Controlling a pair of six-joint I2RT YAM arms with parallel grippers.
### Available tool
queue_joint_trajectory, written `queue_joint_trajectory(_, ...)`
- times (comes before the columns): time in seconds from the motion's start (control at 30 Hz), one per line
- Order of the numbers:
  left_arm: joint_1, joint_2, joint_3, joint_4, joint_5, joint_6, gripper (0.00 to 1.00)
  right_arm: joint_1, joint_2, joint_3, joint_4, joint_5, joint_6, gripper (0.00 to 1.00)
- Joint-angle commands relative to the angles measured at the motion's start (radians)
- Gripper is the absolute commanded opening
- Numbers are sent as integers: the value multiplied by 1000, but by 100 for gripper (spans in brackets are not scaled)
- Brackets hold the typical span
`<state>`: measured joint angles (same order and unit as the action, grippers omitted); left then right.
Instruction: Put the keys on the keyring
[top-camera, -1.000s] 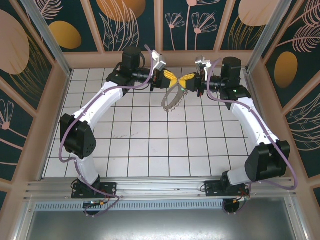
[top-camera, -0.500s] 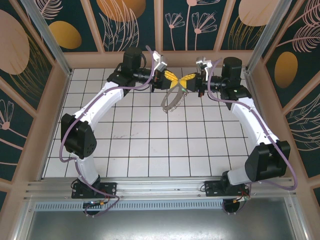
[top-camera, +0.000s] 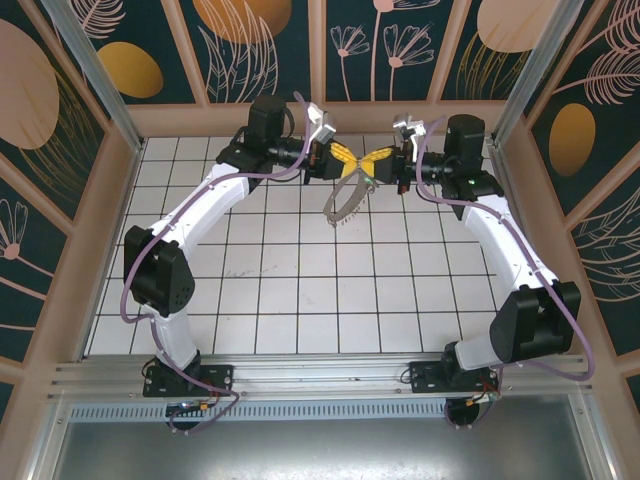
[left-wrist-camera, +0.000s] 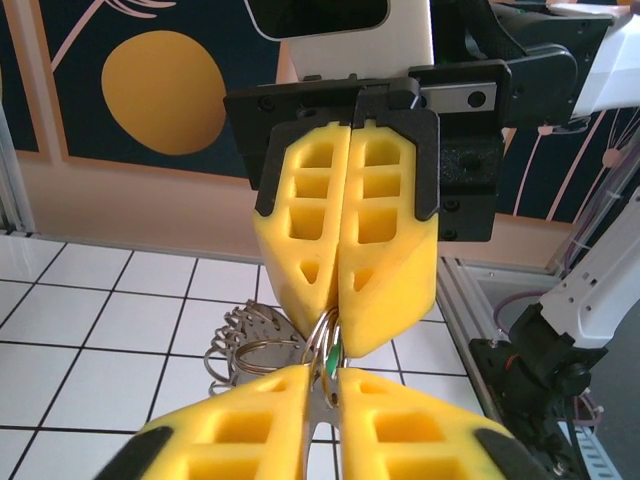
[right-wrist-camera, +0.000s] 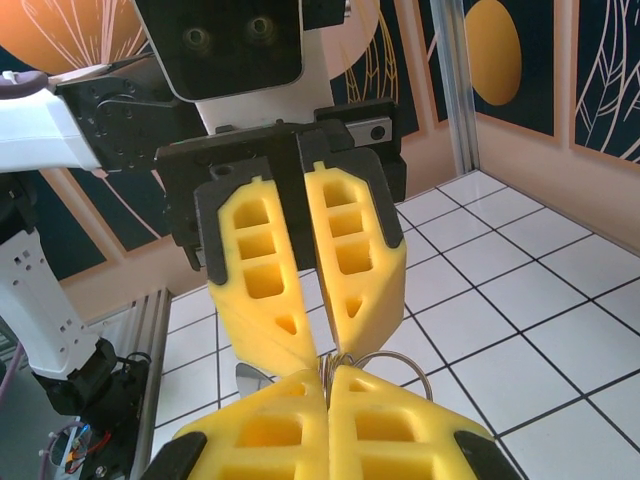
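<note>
**A:** What has changed?
**B:** The left fingers (left-wrist-camera: 240, 425), slightly parted near the green key (left-wrist-camera: 331, 362), have edged nearer the right fingers (left-wrist-camera: 385, 290). Those are closed on the keyring (top-camera: 342, 202), which hangs above the counter (top-camera: 300, 290) and has turned slightly.
**A:** Threaded?
**B:** Probably not yet; the fingertips hide the junction. Threading appears under way.

a white table (top-camera: 300, 300) gridded with dark lines sits inside tan-framed wall panels (top-camera: 260, 70), dark teal with pale leaf and flower drawings and orange discs (top-camera: 240, 20). aluminium posts (top-camera: 90, 70) rise at the back corners; a grey metal rail (top-camera: 320, 375) runs along the near edge.
</note>
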<state>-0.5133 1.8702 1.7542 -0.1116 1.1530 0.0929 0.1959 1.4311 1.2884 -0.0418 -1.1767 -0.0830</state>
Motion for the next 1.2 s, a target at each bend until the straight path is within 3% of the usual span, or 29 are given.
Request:
queue_joint_trajectory(0.0, -74, 24, 19, -16, 90, 6, 19, 13, -14, 3, 98, -19, 9, 0)
queue_joint_trajectory(0.13, -80, 30, 23, -16, 90, 5, 25, 16, -13, 5, 93, -21, 9, 0)
queue_joint_trajectory(0.3, -85, 27, 21, -9, 110, 2, 22, 15, -9, 5, 93, -17, 7, 0)
queue_joint_trajectory(0.4, -92, 29, 18, 1, 128, -9, 32, 17, -8, 6, 96, -18, 11, 0)
queue_joint_trajectory(0.6, -93, 24, -8, 53, 132, -42, 32, 17, -7, 5, 94, -38, 12, 0)
queue_joint_trajectory(0.8, -94, 10, -24, 120, 143, -77, 2, 17, -14, 2, 62, -57, -5, 0)
queue_joint_trajectory(0.87, -95, 6, -24, 126, 146, -81, 10, 16, -17, -7, 74, -57, 2, 0)
queue_joint_trajectory(0.9, -95, 4, -22, 127, 146, -83, 24, 17, -17, -13, 89, -56, 13, 0)
queue_joint_trajectory(0.93, -95, 3, -22, 127, 146, -85, 31, 17, -17, -18, 101, -54, 22, 0)
queue_joint_trajectory(1.1, -97, 1, -21, 127, 158, -84, 25, 21, -9, -18, 128, -49, 42, 0)
queue_joint_trajectory(1.17, -99, 0, -21, 127, 159, -82, 19, 23, -3, -13, 128, -48, 42, 0)
